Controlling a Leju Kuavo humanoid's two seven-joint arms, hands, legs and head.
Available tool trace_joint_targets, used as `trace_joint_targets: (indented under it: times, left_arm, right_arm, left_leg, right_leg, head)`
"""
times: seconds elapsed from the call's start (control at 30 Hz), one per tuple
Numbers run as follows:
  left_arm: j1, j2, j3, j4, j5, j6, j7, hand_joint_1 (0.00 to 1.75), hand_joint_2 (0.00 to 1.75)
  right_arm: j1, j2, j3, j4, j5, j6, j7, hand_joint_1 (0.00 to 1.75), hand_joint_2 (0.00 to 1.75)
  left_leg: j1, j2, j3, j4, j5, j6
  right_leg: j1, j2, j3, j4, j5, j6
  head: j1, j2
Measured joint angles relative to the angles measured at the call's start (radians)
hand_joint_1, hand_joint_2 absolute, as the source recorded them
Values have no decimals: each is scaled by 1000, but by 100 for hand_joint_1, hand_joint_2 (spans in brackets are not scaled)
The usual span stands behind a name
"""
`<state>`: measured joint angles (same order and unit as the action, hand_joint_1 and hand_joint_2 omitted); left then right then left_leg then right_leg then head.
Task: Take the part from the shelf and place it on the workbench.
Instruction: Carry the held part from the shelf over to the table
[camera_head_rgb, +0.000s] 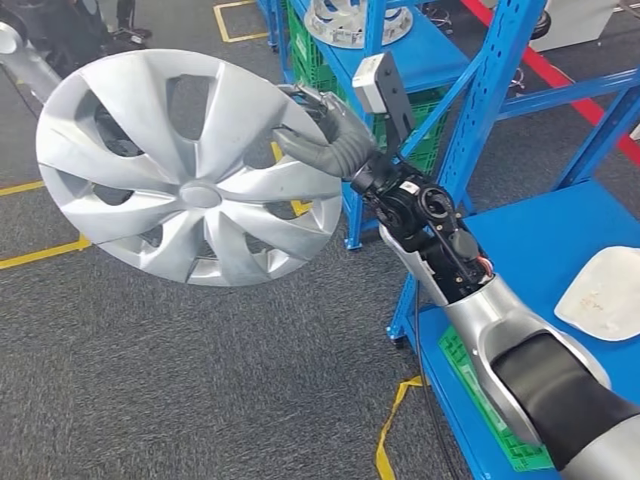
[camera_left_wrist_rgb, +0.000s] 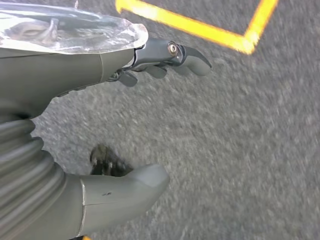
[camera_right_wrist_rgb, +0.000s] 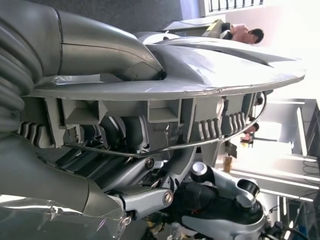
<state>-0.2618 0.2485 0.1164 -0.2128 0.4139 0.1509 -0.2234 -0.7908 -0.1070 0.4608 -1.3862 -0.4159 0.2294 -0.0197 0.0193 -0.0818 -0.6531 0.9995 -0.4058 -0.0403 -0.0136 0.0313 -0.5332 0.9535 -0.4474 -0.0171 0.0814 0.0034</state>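
Observation:
A large silver wheel cover (camera_head_rgb: 189, 170) with curved spokes hangs in the air over the grey carpet, left of the blue shelf (camera_head_rgb: 558, 215). My right hand (camera_head_rgb: 321, 135) grips its right rim, thumb on the front face and fingers behind. In the right wrist view the rim of the wheel cover (camera_right_wrist_rgb: 181, 80) is clamped between the thick thumb and the dark fingers (camera_right_wrist_rgb: 143, 195) of my right hand (camera_right_wrist_rgb: 94, 125). My left hand (camera_left_wrist_rgb: 124, 115) hangs over the carpet with its fingers apart and nothing in it.
The blue shelf stands to the right with a white part (camera_head_rgb: 604, 290) on its deck and green crates (camera_head_rgb: 423, 130) below. Another wheel cover (camera_head_rgb: 358, 20) lies on a far blue rack. Yellow tape lines (camera_head_rgb: 45, 250) cross the floor. People (camera_right_wrist_rgb: 245, 32) stand in the distance.

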Motion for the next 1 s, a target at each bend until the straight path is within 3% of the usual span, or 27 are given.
trace_joint_targets:
  times: [0.03,0.07,0.13,0.17,0.2,0.23,0.3,0.37,0.43,0.5,0.57,0.6,0.63,0.67,0.7,0.73,0.8,0.87,0.93,0.97,1.0]
  left_arm:
    - [-1,-1,0,0,-1,-1,0,0,175]
    - [-4,-3,-1,0,-2,-3,1,0,175]
    - [-5,-8,-5,0,-3,-6,2,0,175]
    - [-5,-11,-7,0,-4,-8,3,0,175]
    - [-5,-12,-10,0,-5,-9,4,0,175]
    - [-5,-11,-12,0,-6,-10,5,0,175]
    - [-10,-11,-16,0,-10,-12,9,0,175]
    - [-15,-11,-19,0,-12,-13,12,0,175]
    - [-16,-11,-22,0,-12,-13,14,0,175]
    - [-17,-9,-23,0,-12,-17,21,0,175]
    - [-21,-10,-25,0,-10,-30,44,0,175]
    - [-23,-12,-26,0,-9,-37,61,0,175]
    - [-23,-14,-27,0,-7,-45,79,0,175]
    - [-23,-17,-29,0,-6,-53,93,0,175]
    - [-23,-19,-29,0,-4,-59,102,0,175]
    - [-23,-20,-30,0,-1,-65,108,0,175]
    - [-24,-22,-31,0,7,-73,111,0,175]
    - [-27,-23,-31,0,16,-76,109,0,175]
    - [-27,-24,-32,0,21,-73,100,0,175]
    - [-25,-25,-32,0,22,-70,95,0,175]
    - [-26,-25,-32,0,23,-68,92,0,175]
  right_arm:
    - [2,-1,-3,-5,0,-1,4,175,175]
    - [3,-2,-7,-10,0,-2,6,175,175]
    - [6,-2,-11,-15,0,-3,10,175,175]
    - [7,-3,-11,-17,0,-3,12,175,175]
    - [9,-3,-12,-20,0,-3,13,175,175]
    - [10,-3,-12,-22,1,-4,14,175,175]
    - [11,-4,-15,-30,2,-7,16,175,175]
    - [12,-6,-18,-37,2,-9,16,175,175]
    - [13,-7,-20,-40,2,-10,17,175,175]
    - [16,-10,-23,-44,4,-10,18,175,175]
    - [20,-14,-28,-48,6,-10,20,175,175]
    - [24,-16,-31,-49,6,-9,22,175,175]
    - [30,-18,-33,-49,7,-8,24,175,175]
    - [36,-19,-34,-50,9,-5,26,175,175]
    - [42,-21,-36,-52,10,-2,29,175,175]
    - [46,-24,-37,-56,11,1,31,175,175]
    - [51,-29,-42,-63,12,6,35,175,175]
    - [55,-31,-47,-71,12,4,39,175,175]
    - [60,-31,-51,-82,13,-4,49,175,175]
    - [62,-31,-52,-87,14,-8,56,175,175]
    - [64,-32,-53,-93,14,-13,63,175,175]
  left_leg:
    - [-1,38,-29,60,-30,-2]
    - [-2,61,-66,136,-64,-5]
    - [0,75,-123,253,-102,-8]
    - [0,77,-124,258,-95,-8]
    - [0,80,-101,217,-70,-7]
    - [-1,91,-60,142,-36,-4]
    - [-11,127,20,-4,10,7]
    - [-20,136,45,-56,19,19]
    - [-19,111,44,-58,23,29]
    - [-14,91,48,-63,25,40]
    - [-11,70,50,-64,25,49]
    - [-12,59,50,-64,25,51]
    - [-12,46,51,-64,25,52]
    - [-11,32,52,-63,25,52]
    - [-11,18,53,-61,24,51]
    - [-10,2,54,-58,23,49]
    - [-8,-25,48,-50,20,42]
    - [-3,-49,32,-44,24,30]
    - [3,-77,21,-46,32,16]
    - [3,-69,17,-41,29,11]
    - [0,-45,6,-20,15,7]
  right_leg:
    - [2,-13,1,-3,2,-4]
    - [4,-26,1,-4,1,-7]
    - [7,-54,1,-4,0,-9]
    - [8,-67,2,-4,-1,-10]
    - [9,-79,3,-4,-2,-10]
    - [10,-91,4,-4,-4,-8]
    - [15,-111,6,-3,-9,-2]
    - [20,-129,8,-2,-15,6]
    - [19,-140,10,-1,-22,16]
    - [15,-100,-9,45,-55,24]
    - [12,-47,-71,180,-120,29]
    - [12,-38,-108,256,-149,31]
    - [12,-34,-136,310,-162,33]
    - [11,-32,-147,325,-153,34]
    - [9,-29,-138,295,-124,33]
    - [7,-19,-112,228,-80,32]
    - [-3,36,-52,86,-15,31]
    - [-7,73,-27,30,-3,30]
    - [-5,53,-22,20,-2,22]
    - [-5,38,-18,14,1,15]
    - [-6,22,-13,7,4,8]
  head:
    - [-4,0]
    - [-7,0]
    - [-8,0]
    - [-8,0]
    - [-8,0]
    - [-8,0]
    - [-7,0]
    - [-5,0]
    - [-2,0]
    - [-1,0]
    - [4,0]
    - [6,0]
    - [7,0]
    - [8,0]
    - [8,0]
    - [10,0]
    - [9,0]
    - [7,0]
    - [10,0]
    - [9,0]
    - [5,0]
